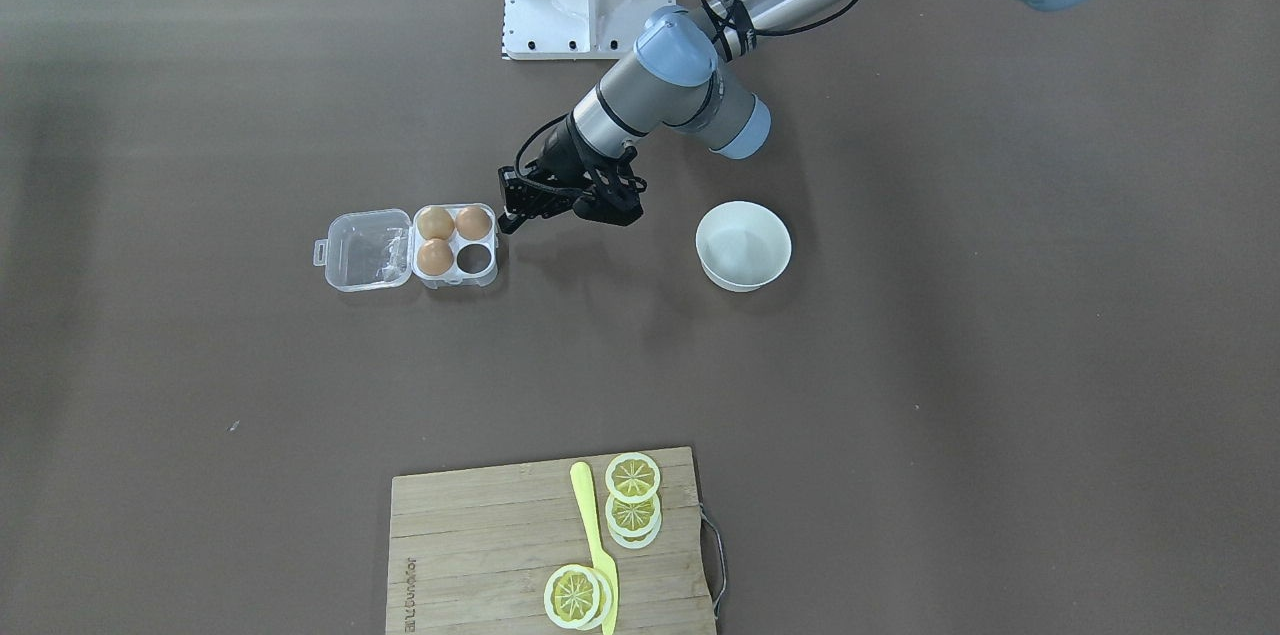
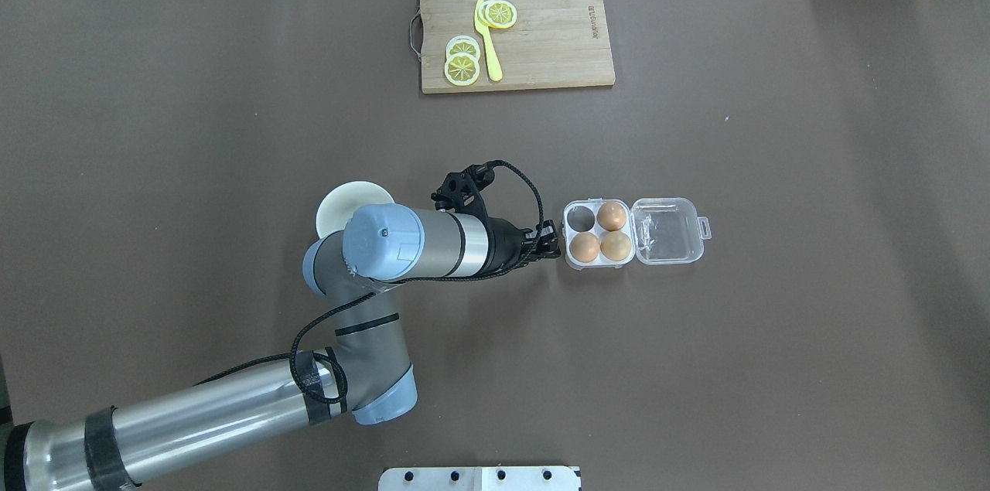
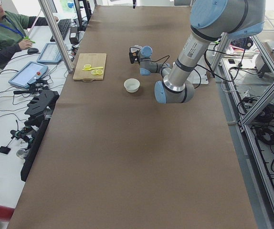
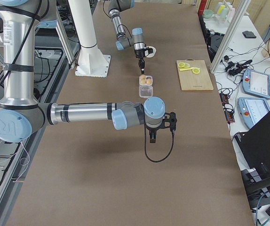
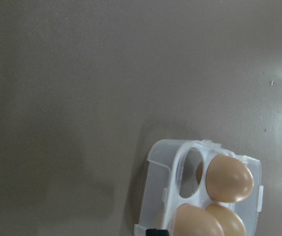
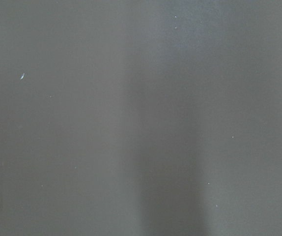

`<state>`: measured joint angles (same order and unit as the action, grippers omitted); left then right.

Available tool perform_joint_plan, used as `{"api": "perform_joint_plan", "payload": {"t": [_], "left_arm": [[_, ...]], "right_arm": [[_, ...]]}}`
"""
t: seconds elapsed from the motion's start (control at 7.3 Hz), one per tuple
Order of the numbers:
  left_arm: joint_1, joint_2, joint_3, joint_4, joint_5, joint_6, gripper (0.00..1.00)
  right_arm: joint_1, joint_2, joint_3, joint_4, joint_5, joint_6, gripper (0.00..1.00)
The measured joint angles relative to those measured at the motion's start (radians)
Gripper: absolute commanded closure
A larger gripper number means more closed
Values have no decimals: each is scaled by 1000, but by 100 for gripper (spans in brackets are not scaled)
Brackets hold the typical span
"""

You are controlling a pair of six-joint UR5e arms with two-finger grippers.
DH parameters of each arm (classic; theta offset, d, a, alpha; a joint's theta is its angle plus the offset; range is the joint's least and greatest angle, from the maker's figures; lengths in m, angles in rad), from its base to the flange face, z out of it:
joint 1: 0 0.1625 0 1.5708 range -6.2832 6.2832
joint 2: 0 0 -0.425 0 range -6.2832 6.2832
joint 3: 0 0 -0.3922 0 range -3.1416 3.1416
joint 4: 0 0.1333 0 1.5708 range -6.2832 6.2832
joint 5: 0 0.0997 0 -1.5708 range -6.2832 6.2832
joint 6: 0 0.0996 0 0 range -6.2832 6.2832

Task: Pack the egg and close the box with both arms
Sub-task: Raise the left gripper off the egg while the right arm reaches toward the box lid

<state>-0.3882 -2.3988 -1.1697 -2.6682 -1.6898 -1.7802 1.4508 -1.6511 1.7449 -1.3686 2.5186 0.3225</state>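
A short brand mark [image 1: 410, 606] is printed along the cutting board's [image 1: 480, 535] edge opposite its handle, the letters too small to read. Well away from the cutting board, a blue joint cap [image 4: 6, 126] on the right arm [image 4: 78, 113] bears a pale emblem resembling "UR".

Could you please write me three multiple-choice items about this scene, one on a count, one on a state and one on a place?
1. How many eggs sit in the box? A. two B. four C. three
2. The lid is: A. open, beside the cells B. shut and latched C. missing
3. The empty cell is: A. next to the lid B. in the row away from the lid C. absent

1 C: three cells hold a tan egg. 2 A: the clear lid lies spread open. 3 B: the hole is in the far row.
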Motion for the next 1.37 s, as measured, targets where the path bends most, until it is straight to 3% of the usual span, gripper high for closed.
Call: {"api": "perform_joint_plan", "payload": {"t": [0.27, 0.96, 1.37], "left_arm": [[0, -9, 18, 5, 30, -2, 100], [1, -11, 22, 5, 36, -1, 100], [2, -11, 20, 3, 36, 2, 100]], "right_arm": [[-63, -2, 47, 49, -58, 174, 5], [-246, -9, 57, 487, -73, 643, 2], [-407, 67, 28, 578, -136, 775, 1]]}}
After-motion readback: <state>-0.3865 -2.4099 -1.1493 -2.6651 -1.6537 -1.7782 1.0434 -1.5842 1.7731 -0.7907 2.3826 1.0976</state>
